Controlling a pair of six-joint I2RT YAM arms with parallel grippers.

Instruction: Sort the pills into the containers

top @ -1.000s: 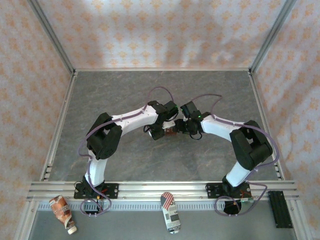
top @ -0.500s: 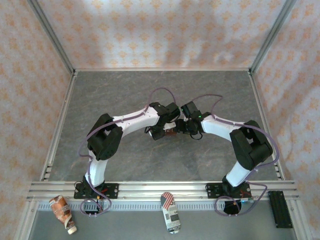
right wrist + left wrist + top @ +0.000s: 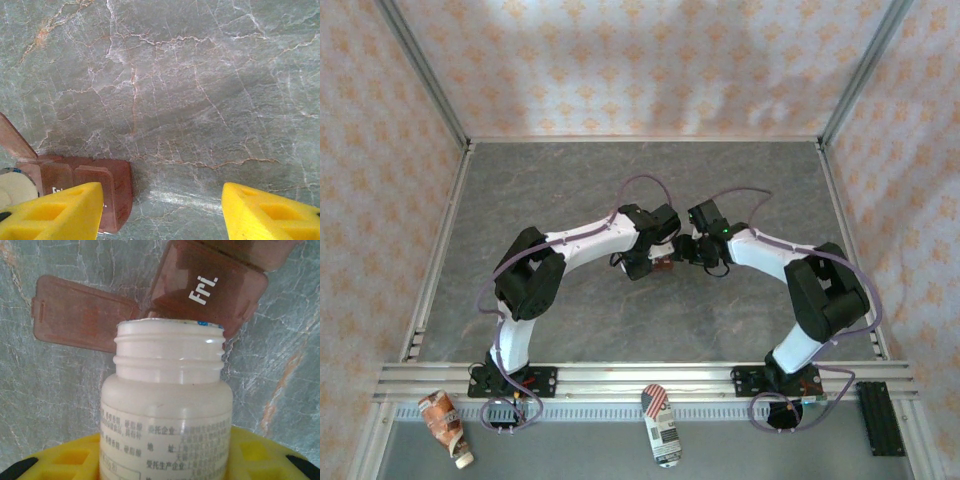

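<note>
Left gripper [image 3: 167,462] is clamped on the uncapped white bottle [image 3: 167,390], whose mouth points at the red-brown containers [image 3: 210,287]. One lid [image 3: 80,315] lies flipped open and the next is marked "Fri". Right gripper [image 3: 162,212] stands open over the grey table [image 3: 200,90], with nothing between its fingers. The containers lie mid-table, just beside one yellow finger [image 3: 55,212].

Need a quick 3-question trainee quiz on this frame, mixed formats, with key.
1. True or false: the white bottle is closed.
2. Which word is printed on the pill organizer's shut lid? A) Mon. B) Fri. C) Sun.
3. Short answer: which gripper holds the bottle?

Key
1. False: its threaded neck is bare.
2. B.
3. The left gripper, with a yellow finger on each side of the bottle.
</note>
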